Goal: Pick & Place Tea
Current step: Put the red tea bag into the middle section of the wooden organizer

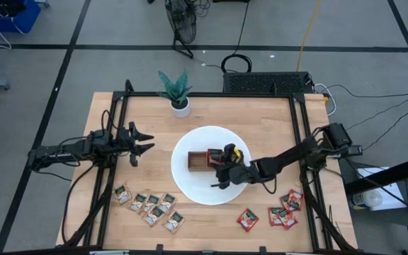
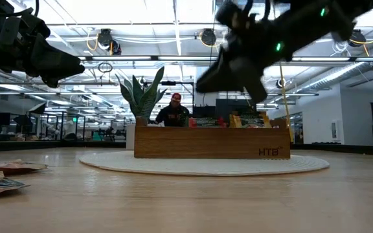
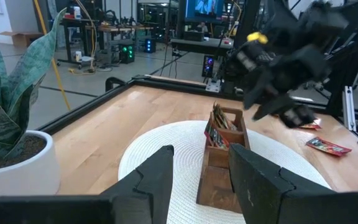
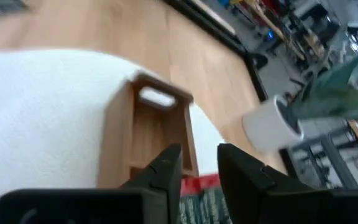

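Observation:
The brown wooden tray [image 1: 198, 161] stands on a round white mat [image 1: 190, 190] at the table's middle. Red and orange-yellow tea sachets [image 3: 216, 127] stand on edge in its compartments. My right gripper [image 1: 220, 168] hovers just above the tray's right part, slanting down, open by a small gap with nothing between its fingers [image 4: 166, 171]; red sachets [image 4: 197, 186] show below the gap. Pale beige sachets [image 1: 151, 205] lie flat near the front left. Red ones [image 1: 278, 212] lie flat at the front right. My left gripper [image 1: 146, 142] waits open at the table's left, level.
A potted plant in a white pot [image 1: 179, 95] stands at the table's far edge, left of centre. Black frame rails [image 1: 119, 127] run along the left and right sides. Bare wood lies between the mat and the loose sachets in front.

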{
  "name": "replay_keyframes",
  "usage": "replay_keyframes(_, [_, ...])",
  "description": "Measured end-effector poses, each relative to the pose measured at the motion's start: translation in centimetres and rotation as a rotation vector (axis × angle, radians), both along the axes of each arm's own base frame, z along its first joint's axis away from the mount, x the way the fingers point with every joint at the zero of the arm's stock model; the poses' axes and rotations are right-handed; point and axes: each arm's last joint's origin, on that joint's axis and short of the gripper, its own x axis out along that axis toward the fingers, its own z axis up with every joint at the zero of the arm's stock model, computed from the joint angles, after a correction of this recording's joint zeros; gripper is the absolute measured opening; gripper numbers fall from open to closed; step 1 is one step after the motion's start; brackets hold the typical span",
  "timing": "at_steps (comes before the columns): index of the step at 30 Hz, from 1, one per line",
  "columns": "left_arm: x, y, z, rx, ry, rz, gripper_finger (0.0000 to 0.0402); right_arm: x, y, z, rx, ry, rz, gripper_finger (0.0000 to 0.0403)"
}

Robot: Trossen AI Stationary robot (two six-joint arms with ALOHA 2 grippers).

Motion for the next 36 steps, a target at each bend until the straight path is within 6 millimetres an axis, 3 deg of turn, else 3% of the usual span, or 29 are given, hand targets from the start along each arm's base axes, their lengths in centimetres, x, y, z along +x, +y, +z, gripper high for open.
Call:
replay_keyframes(4, [0.0, 0.0, 0.0, 0.000, 0.000, 0.000, 0.0157, 0.2, 0.5, 3.6, 0.032, 0.101, 0.082, 0.0021])
replay_keyframes(6, [0.0, 0.0, 0.0, 0.000, 0.001, 0.000, 0.0157, 0.8, 0.2, 5.7, 0.127, 0.145, 0.095, 0.0008])
replay_keyframes(8, [0.0, 0.0, 0.0, 0.000, 0.000, 0.000, 0.0157, 1.4, -0.3, 6.5, 0.226, 0.221, 0.101, 0.0003])
replay_keyframes(10, [0.0, 0.0, 0.0, 0.000, 0.002, 0.000, 0.0157, 2.2, -0.8, 5.8, 0.268, 0.305, 0.100, 0.0001])
replay_keyframes(16, [0.0, 0.0, 0.0, 0.000, -0.001, 0.000, 0.0157, 3.9, -2.3, 0.3, 0.324, 0.494, 0.076, 0.0000])
replay_keyframes(20, [0.0, 0.0, 0.0, 0.000, 0.000, -0.001, 0.0157, 4.6, -3.0, -1.2, 0.326, 0.509, 0.049, 0.0000])
replay_keyframes(25, [0.0, 0.0, 0.0, 0.000, 0.001, -0.001, 0.0157, 4.7, -3.3, -1.3, 0.340, 0.516, 0.049, 0.0000])
replay_keyframes(36, [0.0, 0.0, 0.0, 0.000, 0.000, 0.000, 0.0157, 4.2, -3.1, 1.9, 0.349, 0.412, 0.106, 0.0000])
